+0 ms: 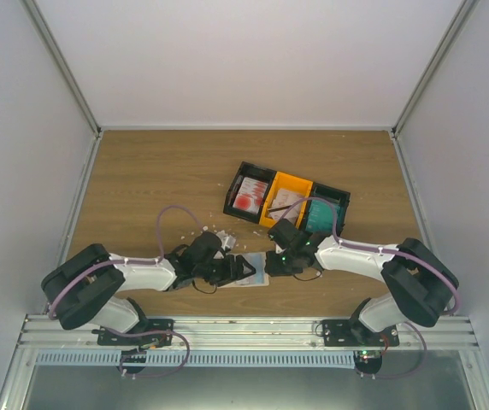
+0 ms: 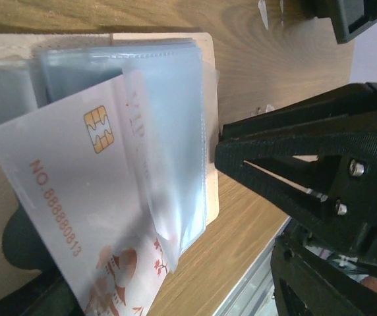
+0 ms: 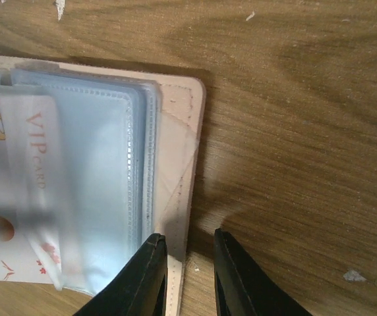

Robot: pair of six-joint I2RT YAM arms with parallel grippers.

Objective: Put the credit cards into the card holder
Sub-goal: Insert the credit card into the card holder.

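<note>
The beige card holder [image 3: 178, 164] lies open on the table with clear sleeves up; it also shows in the left wrist view [image 2: 208, 99] and the top view [image 1: 251, 278]. A white credit card [image 2: 76, 197] with a gold chip and red artwork sits slanted, its right edge inside a sleeve; it also shows in the right wrist view [image 3: 10, 217]. Its lower end runs off frame between my left gripper's [image 2: 175, 306] wide-apart dark fingers; none is seen clamped on it. My right gripper [image 3: 192, 276] is slightly open, straddling the holder's right edge. A white-and-red card [image 1: 246, 198] and a teal card [image 1: 320, 217] lie in bins.
A black bin [image 1: 236, 181], an orange bin [image 1: 289, 182] and a second black bin [image 1: 340, 198] stand in a row behind the holder. Small white scraps [image 1: 215, 231] lie near the left gripper [image 1: 243, 272]. The right gripper [image 1: 277, 259] crowds the holder. A metal rail [image 1: 244, 329] edges the near side.
</note>
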